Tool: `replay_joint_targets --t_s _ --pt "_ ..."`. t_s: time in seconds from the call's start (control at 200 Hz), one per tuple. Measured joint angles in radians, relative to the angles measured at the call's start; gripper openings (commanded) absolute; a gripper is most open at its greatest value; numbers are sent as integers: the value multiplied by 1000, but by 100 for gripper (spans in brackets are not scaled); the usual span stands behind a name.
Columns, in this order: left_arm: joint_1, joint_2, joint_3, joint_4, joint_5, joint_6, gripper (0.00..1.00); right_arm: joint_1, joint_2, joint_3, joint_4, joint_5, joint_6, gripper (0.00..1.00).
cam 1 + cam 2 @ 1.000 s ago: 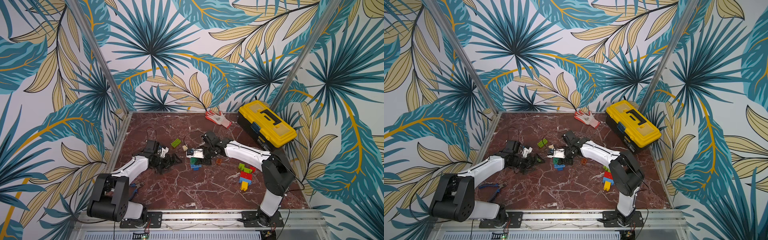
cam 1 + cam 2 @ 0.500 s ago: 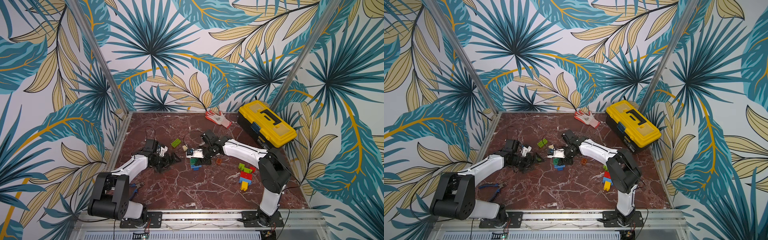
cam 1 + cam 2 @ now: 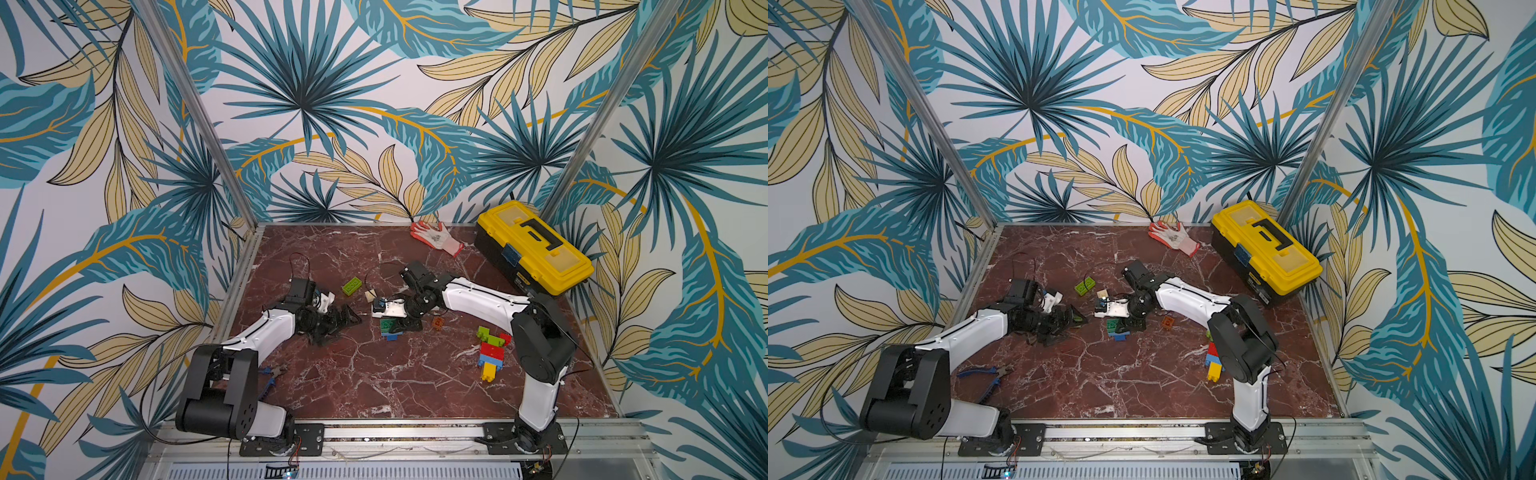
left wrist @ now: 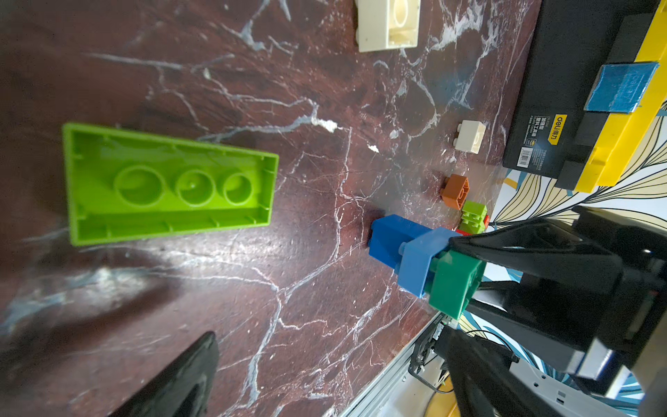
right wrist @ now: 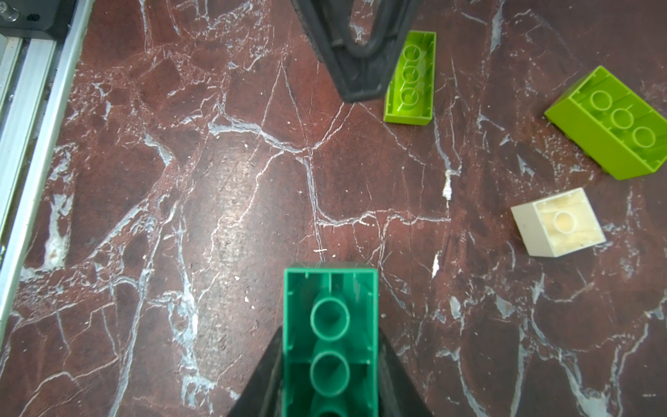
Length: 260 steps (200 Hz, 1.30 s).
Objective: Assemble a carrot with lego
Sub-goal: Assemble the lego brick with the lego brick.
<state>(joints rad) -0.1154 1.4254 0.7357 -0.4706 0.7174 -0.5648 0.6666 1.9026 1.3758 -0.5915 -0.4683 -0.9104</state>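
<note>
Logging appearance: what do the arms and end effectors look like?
Left arm and right arm: white link shells, black joint housings, thin black cables looping at the wrists. Left end effector and right end effector: black, with tapered wedge-shaped fingers. No readable markings.

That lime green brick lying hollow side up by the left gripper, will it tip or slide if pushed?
The lime green brick lies flat, so it probably won't tip or roll. On the smooth marble tabletop a push would likely slide it. Its thin hollow walls suggest it's light yet stiff.
</note>
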Motion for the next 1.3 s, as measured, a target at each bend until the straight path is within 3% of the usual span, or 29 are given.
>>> replay_joint_targets --t_s 0.225,0.621,0.896,1.302 --pt "2 0 0 0 -1 0 99 0 64 99 -72 1 -11 18" --pt "5 0 0 0 -3 0 99 4 68 107 -106 15 -11 18" --pt "6 0 0 -1 -3 0 99 32 96 172 -186 97 6 16" --pt "19 -1 0 -2 -20 -3 99 53 130 227 -241 143 137 15"
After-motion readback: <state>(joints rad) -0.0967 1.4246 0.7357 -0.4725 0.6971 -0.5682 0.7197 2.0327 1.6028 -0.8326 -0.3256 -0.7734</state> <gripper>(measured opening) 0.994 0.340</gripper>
